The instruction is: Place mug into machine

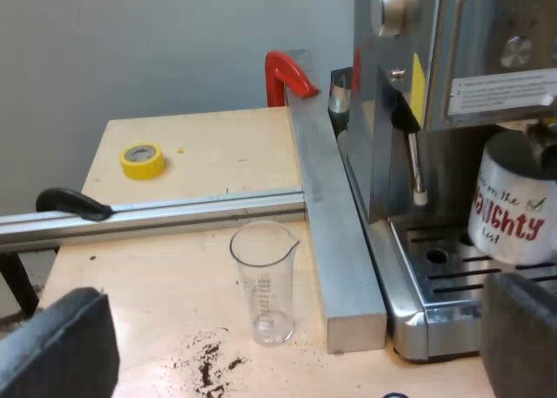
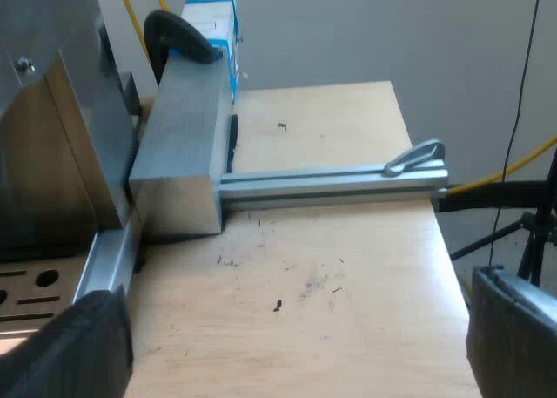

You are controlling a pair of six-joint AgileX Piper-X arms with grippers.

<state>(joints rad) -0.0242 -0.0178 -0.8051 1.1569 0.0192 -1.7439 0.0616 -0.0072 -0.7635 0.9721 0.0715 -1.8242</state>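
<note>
— Black fingers [image 1: 57, 346] of the left gripper [image 1: 287, 337] stand wide apart, gripping nothing, over the wooden surface [image 1: 157, 276]. Reading across: a black clamp handle [image 1: 74, 204] on an aluminium rail [image 1: 191, 208], and a yellow tape roll [image 1: 142, 160] beyond it.

— And the measuring glass [image 1: 264, 280]?

— Upright, empty, just beside the long metal bar [image 1: 335, 232], with coffee grounds [image 1: 204, 359] scattered near its foot. There's a red clamp handle [image 1: 287, 76] at the bar's far end. Then the espresso machine [image 1: 409, 84], and there's the mug [image 1: 513, 202]: white, red lettering, over the drip tray [image 1: 435, 280] at the machine's front. Whether its base touches the grille, I can't tell.

— Over to the right wrist view!

— The machine's flank, a corner of the tray, then a metal block [image 2: 178, 145] with a blue and white box [image 2: 213, 23] behind it, and a second rail carrying a lever [image 2: 416, 154]. Here the right gripper [image 2: 291, 337] hangs over the speckled wood, its fingers spread wide and holding nothing.
</note>
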